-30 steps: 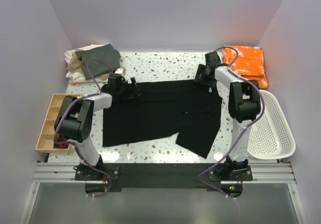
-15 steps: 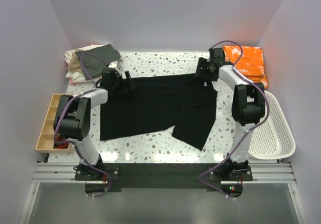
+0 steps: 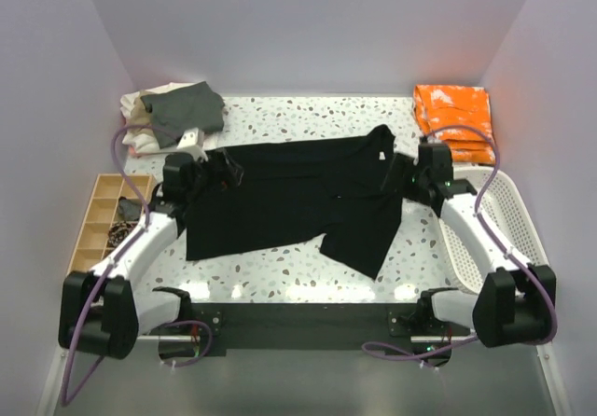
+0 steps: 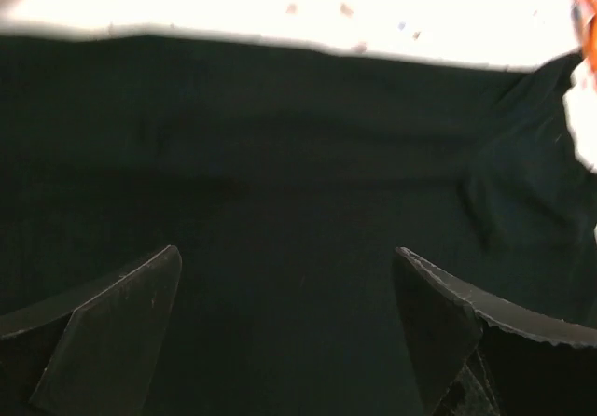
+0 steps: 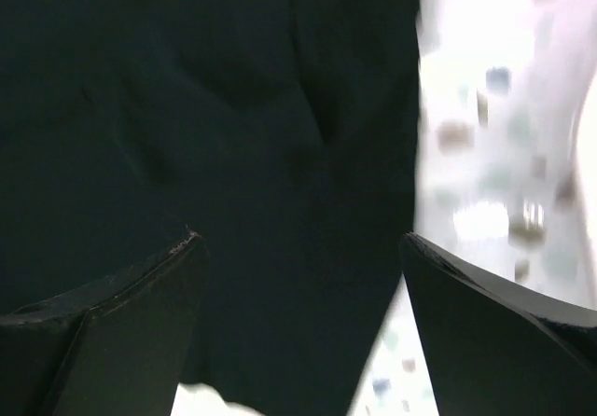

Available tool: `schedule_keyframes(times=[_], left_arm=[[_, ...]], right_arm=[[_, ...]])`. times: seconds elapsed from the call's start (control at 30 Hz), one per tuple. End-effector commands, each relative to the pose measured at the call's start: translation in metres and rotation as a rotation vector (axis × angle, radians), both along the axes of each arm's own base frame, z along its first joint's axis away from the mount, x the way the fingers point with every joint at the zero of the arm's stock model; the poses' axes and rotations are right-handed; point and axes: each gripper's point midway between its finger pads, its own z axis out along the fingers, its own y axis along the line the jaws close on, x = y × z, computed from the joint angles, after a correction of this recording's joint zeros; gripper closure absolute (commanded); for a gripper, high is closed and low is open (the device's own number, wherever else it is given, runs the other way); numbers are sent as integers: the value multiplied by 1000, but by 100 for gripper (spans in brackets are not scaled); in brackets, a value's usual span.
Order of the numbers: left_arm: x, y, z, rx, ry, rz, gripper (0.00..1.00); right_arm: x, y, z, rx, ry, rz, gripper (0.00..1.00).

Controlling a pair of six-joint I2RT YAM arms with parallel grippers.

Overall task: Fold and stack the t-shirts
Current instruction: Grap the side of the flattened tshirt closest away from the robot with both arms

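Black shirt [image 3: 298,201] is laid out on table [image 3: 308,117]; left gripper [image 4: 285,249] and right gripper [image 5: 301,237] are held wide open over it, nothing gripped.

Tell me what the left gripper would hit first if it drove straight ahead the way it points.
The black t-shirt. The left gripper, fingers open, faces it, and dark cloth fills its wrist view. How close the cloth is cannot be told.
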Motion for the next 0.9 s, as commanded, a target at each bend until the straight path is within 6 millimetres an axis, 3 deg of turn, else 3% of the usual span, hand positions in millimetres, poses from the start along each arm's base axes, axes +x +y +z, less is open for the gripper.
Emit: schedule_keyframes(times=[0.0, 0.03, 0.07, 0.13, 0.33, 0.47, 0.6, 0.73, 0.87], left_arm=[[-54, 8, -38, -36, 111, 42, 0], [-59, 10, -40, -42, 108, 53, 0], [-73, 12, -55, -52, 163, 71, 0], [-84, 14, -58, -70, 177, 91, 0], [-129, 35, -96, -69, 339, 260, 0], [-146, 43, -100, -44, 385, 398, 0], [-149, 55, -106, 9, 432, 475, 0], [-157, 59, -124, 27, 487, 507, 0], [-161, 66, -124, 43, 496, 556, 0]], right_arm=[[-71, 11, -24, 82, 112, 12, 13], [-88, 11, -35, 91, 161, 4, 14], [-96, 13, -31, 103, 142, 9, 14], [-118, 10, -41, 101, 197, -8, 15], [-153, 22, -49, 145, 295, -39, 19], [-167, 15, -65, 124, 335, -104, 17], [-183, 16, -90, 138, 389, -138, 17], [-185, 9, -101, 106, 376, -158, 16], [-187, 10, -111, 95, 409, -143, 16]])
